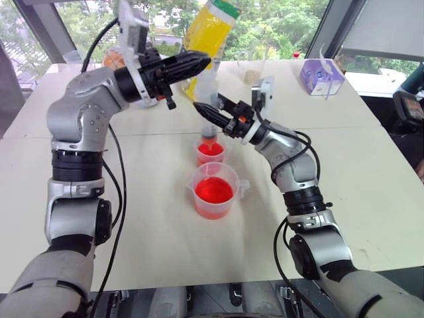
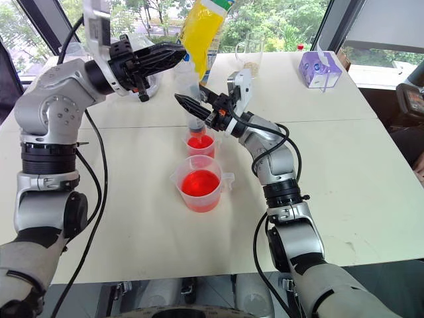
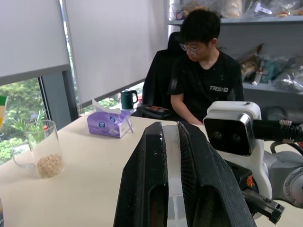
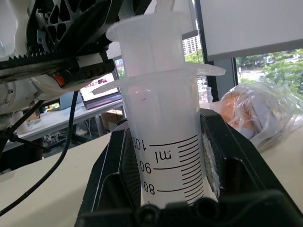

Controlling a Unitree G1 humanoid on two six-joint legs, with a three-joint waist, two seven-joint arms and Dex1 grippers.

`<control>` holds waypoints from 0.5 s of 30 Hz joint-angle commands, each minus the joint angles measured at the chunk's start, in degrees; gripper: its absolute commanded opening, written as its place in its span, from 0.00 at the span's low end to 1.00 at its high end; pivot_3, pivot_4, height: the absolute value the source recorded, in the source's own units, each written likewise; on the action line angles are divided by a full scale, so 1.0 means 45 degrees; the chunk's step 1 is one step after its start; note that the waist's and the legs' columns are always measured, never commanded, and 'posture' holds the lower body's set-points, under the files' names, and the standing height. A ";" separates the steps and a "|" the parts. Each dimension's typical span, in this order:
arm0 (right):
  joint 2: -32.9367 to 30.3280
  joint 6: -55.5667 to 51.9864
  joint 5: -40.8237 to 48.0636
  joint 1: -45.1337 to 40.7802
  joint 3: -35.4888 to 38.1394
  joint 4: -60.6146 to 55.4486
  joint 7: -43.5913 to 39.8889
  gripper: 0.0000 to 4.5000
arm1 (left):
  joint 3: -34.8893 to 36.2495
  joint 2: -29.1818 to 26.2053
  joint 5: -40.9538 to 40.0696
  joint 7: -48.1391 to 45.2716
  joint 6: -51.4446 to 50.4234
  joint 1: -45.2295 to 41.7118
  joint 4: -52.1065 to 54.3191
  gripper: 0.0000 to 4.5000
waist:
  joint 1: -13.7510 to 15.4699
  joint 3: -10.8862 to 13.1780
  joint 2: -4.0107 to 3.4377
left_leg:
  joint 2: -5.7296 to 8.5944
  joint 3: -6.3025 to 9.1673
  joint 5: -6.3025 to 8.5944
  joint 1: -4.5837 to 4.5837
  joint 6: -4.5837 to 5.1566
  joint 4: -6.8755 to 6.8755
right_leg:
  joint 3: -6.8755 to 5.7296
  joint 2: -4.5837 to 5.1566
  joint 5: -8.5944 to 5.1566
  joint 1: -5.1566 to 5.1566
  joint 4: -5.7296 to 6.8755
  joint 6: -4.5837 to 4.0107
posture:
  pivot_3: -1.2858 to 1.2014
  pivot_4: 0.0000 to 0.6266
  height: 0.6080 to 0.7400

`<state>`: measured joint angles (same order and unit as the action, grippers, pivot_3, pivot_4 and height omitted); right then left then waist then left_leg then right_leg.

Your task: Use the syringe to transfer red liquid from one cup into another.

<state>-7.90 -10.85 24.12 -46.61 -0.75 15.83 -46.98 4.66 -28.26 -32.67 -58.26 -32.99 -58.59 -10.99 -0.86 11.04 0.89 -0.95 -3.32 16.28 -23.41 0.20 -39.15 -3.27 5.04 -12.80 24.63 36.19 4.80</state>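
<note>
Closest to the head camera is the larger clear plastic spouted beaker (image 1: 214, 190), about half full of bright red liquid (image 1: 213, 191), sitting on the white worktop (image 1: 371, 179). Just behind it, nearly touching, is the smaller plain-rimmed clear plastic cup (image 1: 211, 152), also with some red in the bottom.

So the right gripper (image 1: 207, 114) is clamped on the barrel of the big clear plastic syringe (image 1: 209, 106), which stands upright with its tip dipped into the smaller cup. The right wrist view shows the barrel squeezed between the black fingers (image 4: 222, 161), printed scale facing the camera.

Left gripper (image 1: 196, 63) is up above, fingers pressed together at the top of the syringe's plunger. From the left wrist view you can see a pale strip pinched between them, so it looks closed on the plunger.

Further out: a yellow bag (image 1: 209, 30) behind the syringe, a clear cup with beige grains (image 3: 44, 150), a purple tissue box (image 1: 320, 76), and a person in a black shirt (image 3: 203, 82) seated at the far side.
</note>
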 commanded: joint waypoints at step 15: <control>-0.0346 0.0001 0.1039 -0.1622 0.1309 -0.1289 0.0542 0.30 | -0.1115 0.0255 0.0481 -0.0603 -0.0216 0.1095 0.0399 0.01 | 0.0000 0.0000 0.0000 | 0.0000 0.0000 0.0000 -0.0001 0.0001 0.0000 | 0.0000 0.0000 0.0000 0.0000 0.0000 0.0000 | 0.52 0.24 1.00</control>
<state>-8.63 -13.19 24.80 -47.55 -0.73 15.83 -47.00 4.67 -27.52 -31.62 -58.11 -31.97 -56.60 -10.27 -0.86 11.04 0.89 -0.96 -3.32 16.29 -23.41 0.20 -39.15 -3.27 5.04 -12.80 24.63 36.19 4.80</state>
